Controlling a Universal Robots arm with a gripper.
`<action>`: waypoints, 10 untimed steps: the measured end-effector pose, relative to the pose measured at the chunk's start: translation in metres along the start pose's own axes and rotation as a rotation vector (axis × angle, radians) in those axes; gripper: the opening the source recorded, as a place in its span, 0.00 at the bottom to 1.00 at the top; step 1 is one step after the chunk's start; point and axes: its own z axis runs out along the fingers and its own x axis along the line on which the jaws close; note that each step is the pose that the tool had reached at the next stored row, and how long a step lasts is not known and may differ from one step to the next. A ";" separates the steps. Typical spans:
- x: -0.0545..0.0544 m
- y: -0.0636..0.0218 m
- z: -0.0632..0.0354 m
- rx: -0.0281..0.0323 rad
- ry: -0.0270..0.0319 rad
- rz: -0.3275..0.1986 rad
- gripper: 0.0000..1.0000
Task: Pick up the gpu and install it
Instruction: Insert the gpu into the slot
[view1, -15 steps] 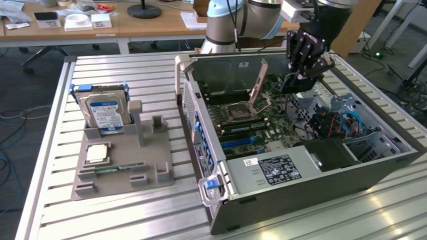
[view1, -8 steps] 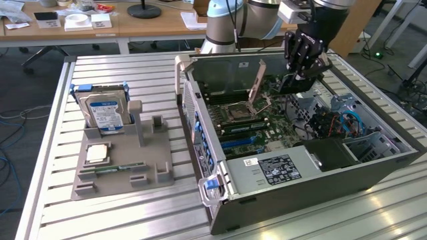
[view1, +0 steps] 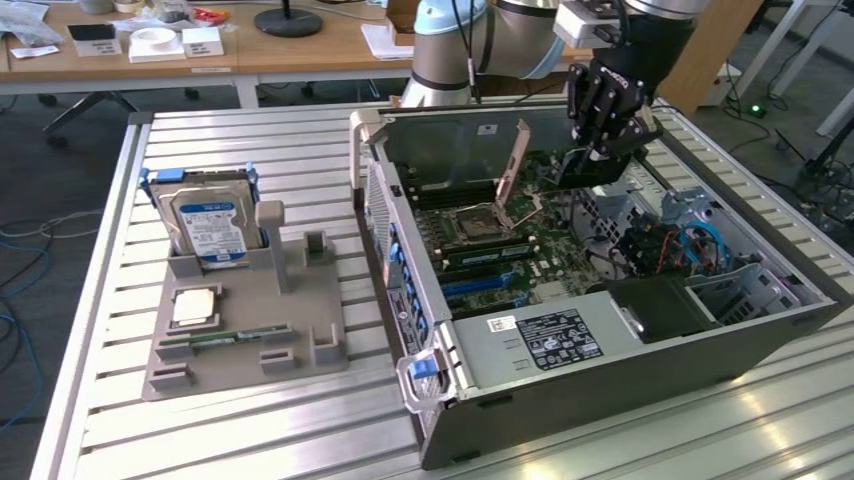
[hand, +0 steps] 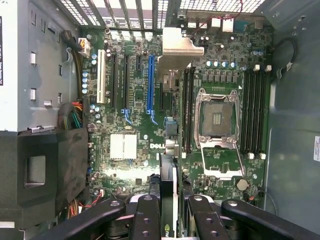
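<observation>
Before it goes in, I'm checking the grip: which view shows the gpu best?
The exterior view: the gpu hangs broadside from the gripper over the motherboard. The wrist view gives its thin edge between the fingers.

We see a silver hard drive with a blue label (view1: 207, 225) standing upright in a grey plastic fixture (view1: 314, 350) on the slatted aluminium table (view1: 267, 430). A square silver processor chip (view1: 195, 307) and a slim green memory stick (view1: 230, 338) lie in that fixture. Beside it, towards the exterior view's right, an open grey computer case (view1: 641, 385) shows its green motherboard (hand: 135, 95) with a long blue slot (hand: 150, 82).
</observation>
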 end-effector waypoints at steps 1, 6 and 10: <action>0.000 0.0000 0.0001 0.0000 0.0001 0.000 0.26; 0.000 0.0004 0.0035 0.0000 -0.0001 0.000 0.26; 0.000 0.0006 0.0052 -0.0001 0.0002 0.000 0.26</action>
